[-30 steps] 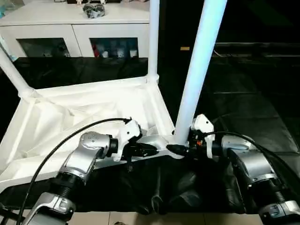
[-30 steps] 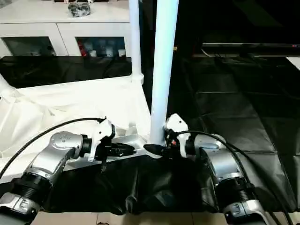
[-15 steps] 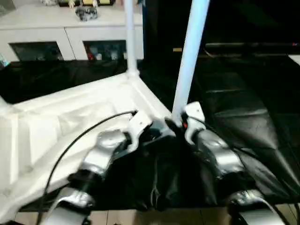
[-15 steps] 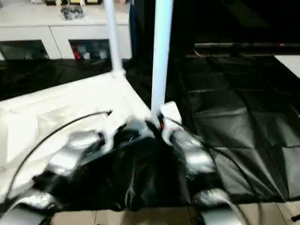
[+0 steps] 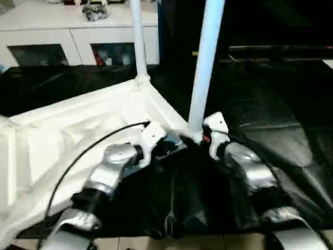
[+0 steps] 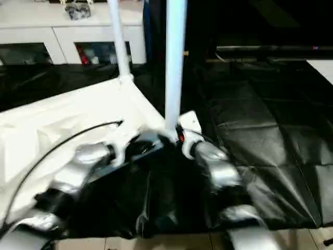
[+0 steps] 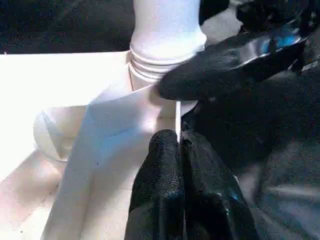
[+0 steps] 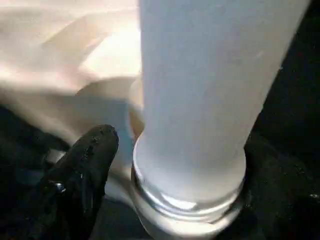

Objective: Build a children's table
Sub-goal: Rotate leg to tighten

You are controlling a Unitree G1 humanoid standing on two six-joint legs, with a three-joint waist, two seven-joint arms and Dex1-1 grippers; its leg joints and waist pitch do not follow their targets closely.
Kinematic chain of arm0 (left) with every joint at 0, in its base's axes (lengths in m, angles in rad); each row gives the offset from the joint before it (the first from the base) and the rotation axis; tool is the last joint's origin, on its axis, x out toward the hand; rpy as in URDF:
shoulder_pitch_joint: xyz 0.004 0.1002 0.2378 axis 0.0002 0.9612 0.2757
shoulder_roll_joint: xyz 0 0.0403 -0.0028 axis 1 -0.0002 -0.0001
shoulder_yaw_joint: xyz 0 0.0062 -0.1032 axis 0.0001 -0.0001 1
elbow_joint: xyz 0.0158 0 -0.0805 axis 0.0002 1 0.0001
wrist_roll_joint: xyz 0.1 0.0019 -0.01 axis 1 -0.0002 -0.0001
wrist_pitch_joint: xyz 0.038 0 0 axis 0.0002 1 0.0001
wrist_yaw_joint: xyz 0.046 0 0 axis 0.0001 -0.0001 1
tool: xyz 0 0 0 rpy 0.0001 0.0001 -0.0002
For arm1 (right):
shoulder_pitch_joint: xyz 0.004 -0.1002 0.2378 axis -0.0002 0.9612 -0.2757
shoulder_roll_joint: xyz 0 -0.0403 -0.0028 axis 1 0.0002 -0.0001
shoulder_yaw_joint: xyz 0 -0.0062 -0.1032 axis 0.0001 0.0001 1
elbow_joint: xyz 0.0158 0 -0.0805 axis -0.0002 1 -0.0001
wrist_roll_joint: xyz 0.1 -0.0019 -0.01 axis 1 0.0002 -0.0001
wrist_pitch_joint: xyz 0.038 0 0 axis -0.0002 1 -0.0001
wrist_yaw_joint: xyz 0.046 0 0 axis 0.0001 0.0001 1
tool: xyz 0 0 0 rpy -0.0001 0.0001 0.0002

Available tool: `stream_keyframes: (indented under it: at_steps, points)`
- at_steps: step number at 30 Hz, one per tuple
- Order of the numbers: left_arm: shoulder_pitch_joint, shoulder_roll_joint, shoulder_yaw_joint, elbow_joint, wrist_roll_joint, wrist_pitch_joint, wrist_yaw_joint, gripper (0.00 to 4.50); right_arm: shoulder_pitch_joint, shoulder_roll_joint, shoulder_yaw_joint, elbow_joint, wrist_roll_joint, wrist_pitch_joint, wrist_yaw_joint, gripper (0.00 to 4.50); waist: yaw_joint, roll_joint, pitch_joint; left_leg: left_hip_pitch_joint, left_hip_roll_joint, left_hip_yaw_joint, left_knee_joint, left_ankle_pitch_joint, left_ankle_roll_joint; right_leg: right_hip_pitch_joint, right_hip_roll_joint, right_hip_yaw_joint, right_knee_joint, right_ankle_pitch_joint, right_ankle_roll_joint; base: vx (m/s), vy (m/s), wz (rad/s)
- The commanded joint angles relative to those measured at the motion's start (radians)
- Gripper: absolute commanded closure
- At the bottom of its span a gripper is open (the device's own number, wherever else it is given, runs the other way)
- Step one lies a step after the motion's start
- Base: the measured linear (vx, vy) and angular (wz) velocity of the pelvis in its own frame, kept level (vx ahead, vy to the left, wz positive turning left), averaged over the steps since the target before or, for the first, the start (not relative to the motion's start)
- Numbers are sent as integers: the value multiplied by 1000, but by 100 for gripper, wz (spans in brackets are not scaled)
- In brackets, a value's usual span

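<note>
children's table (image 5: 78,130) | near-corner leg (image 5: 204,67) upright | left pincer (image 7: 181,145) on rim

A long white cabinet with glass doors (image 5: 78,44) stands at the back, small cluttered objects (image 5: 96,11) on its top. In front of the cabinet, creased black sheeting (image 5: 281,120) spreads across the work surface; pale floor tiles (image 6: 171,242) show nearest

A table top (image 5: 78,125) lies upside down on a cloth (image 5: 270,104). At least three legs (image 5: 205,67) stand in its corners. A cabinet (image 5: 62,31) sits behind it.
</note>
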Motion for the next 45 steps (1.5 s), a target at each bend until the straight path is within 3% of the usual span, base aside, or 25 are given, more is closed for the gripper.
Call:
stream_keyframes:
  at_steps: [1, 11, 24, 28, 31, 32, 37, 39, 41, 42, 44, 45]
  points:
    - [-5, -10, -17, -46, -46, -42, -62, 450, 25, 10, 94, -42, 9, 20, 142, 54, 7, -19, -60, 19, 87, -52, -64, -180, 87, 36, -106, 62, -84, -228, -215, 0, 0, 0]
    - [26, 78, -41, -114, -103, 8, -255, 450, 87, -140, 159, -203, 65, 99, 435, 54, 32, -20, -62, 21, 91, -48, -64, -147, 94, 34, -103, 62, -76, -180, -223, 0, 0, 0]
    - [33, 87, -52, -124, -103, 21, -281, 450, 109, -139, 164, -252, 79, 160, 470, 165, 38, -21, -62, 24, 91, -50, -65, -148, 74, 34, -105, 62, -77, -191, -221, 0, 0, 0]
    - [24, 70, -42, -106, -85, 15, -222, 450, 117, -119, 161, -236, 57, 148, 414, 178, 37, -21, -61, 24, 90, -49, -65, -154, 71, 33, -106, 63, -79, -196, -221, 0, 0, 0]
    - [-2, 21, -21, -74, -59, 23, -103, 450, 100, -46, 118, -155, 3, 146, 195, 182, 27, -20, -55, 28, 89, -52, -70, -200, 42, 26, -105, 64, -87, -266, -215, 0, 0, 0]
    - [-12, 3, -17, -63, -50, 25, -68, 450, 95, -23, 106, -134, -7, 148, 136, 183, 20, -23, -54, 32, 87, -56, -72, -240, 15, 27, -108, 63, -95, -337, -199, 0, 0, 0]
    - [-52, -68, -10, -14, -17, 39, 68, 450, 64, 66, 67, -62, -18, 161, -50, 183, 10, -19, -52, 37, 86, -60, -76, -291, -15, 20, -107, 66, -103, -386, -181, 0, 0, 0]
    - [-61, -83, -8, -1, -8, 40, 100, 450, 53, 86, 57, -43, -20, 165, -95, 183, 8, -20, -53, 34, 86, -60, -75, -291, -10, 22, -110, 68, -104, -373, -178, 0, 0, 0]
    - [-100, -136, -10, 53, 16, 30, 200, 450, -8, 169, 7, 45, -7, 168, -255, 183, 2, -9, -56, 34, 84, -61, -74, -282, -11, 21, -108, 68, -100, -340, -187, 0, 0, 0]
    - [-112, -152, -15, 71, 26, 20, 228, 450, -33, 198, -11, 76, 1, 155, -300, 183, -5, -13, -55, 34, 83, -61, -75, -286, -15, 21, -105, 66, -100, -333, -193, 0, 0, 0]
    - [-119, -166, -21, 84, 34, 6, 232, 450, -58, 227, -26, 102, 3, 119, -321, 183, -3, -10, -59, 35, 85, -60, -72, -283, -12, 23, -110, 67, -100, -313, -197, 0, 0, 0]
    - [-118, -160, -38, 84, 49, -10, 216, 450, -64, 234, -32, 103, 11, 100, -304, 149, -4, -12, -60, 29, 83, -60, -72, -265, -1, 27, -111, 67, -98, -287, -199, 0, 0, 0]
